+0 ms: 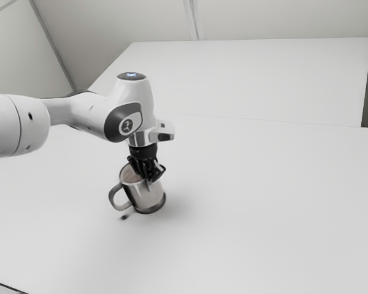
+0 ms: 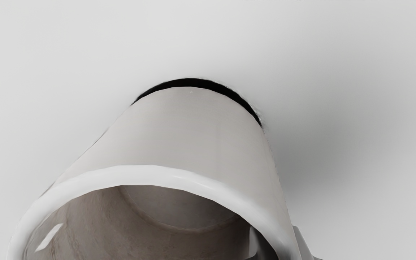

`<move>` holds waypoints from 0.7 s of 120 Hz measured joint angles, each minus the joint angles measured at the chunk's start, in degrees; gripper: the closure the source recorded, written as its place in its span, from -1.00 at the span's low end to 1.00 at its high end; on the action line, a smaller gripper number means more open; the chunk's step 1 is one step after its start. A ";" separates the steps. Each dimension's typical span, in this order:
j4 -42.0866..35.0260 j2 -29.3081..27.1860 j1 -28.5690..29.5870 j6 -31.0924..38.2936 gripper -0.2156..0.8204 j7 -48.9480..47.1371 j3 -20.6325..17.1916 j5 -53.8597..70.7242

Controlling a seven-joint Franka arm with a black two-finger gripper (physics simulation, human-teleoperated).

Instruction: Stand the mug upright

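Pale and plain, the surface point(image 1: 264, 202) spreads around the mug point(image 1: 148, 195), which leans in the arm's grasp with its mouth tipped toward the exterior view's left and its base point(image 1: 153, 209) toward that view's right. The handle point(image 1: 113, 199) juts out on the lower side of the lean, close over the surface. Whether the edge of the base bears on the surface is hard to tell.

The tool point(image 1: 149, 182) is pinching the mug's wall: in the wrist view the outer finger point(image 2: 303, 249) lies against the outside, the inner finger point(image 2: 264, 249) reaches in past the rim point(image 2: 139, 175), and the wall sits between them.

The step in hand looks to be righting the mug, and it calls for a slow turn that swings the mouth up toward the exterior view's right until the base is level. With only one patch of wall held, the mug could pivot in the pinch, so a steady squeeze and no jerks serve best. Keep the handle from catching on the surface. Ease down until the whole base sits flat, and only then part the fingers, lifting straight up so the inner one doesn't drag the rim.
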 joint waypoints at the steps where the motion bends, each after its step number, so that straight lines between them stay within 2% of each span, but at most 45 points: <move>1: 0.01 0.02 0.06 0.02 0.92 -0.08 0.00 -0.01; 20: 0.22 0.71 -0.12 0.14 0.70 -1.13 -0.02 -0.50; 38: 0.26 0.71 -0.52 0.14 0.15 -1.80 0.04 -0.80; 51: 0.59 0.33 0.03 0.16 -0.12 -2.19 0.14 -0.98; 73: 2.37 -0.32 0.74 -0.01 -0.36 -2.46 0.34 -1.08; 84: 2.32 -3.08 0.32 -0.67 -0.42 -2.36 0.10 -1.05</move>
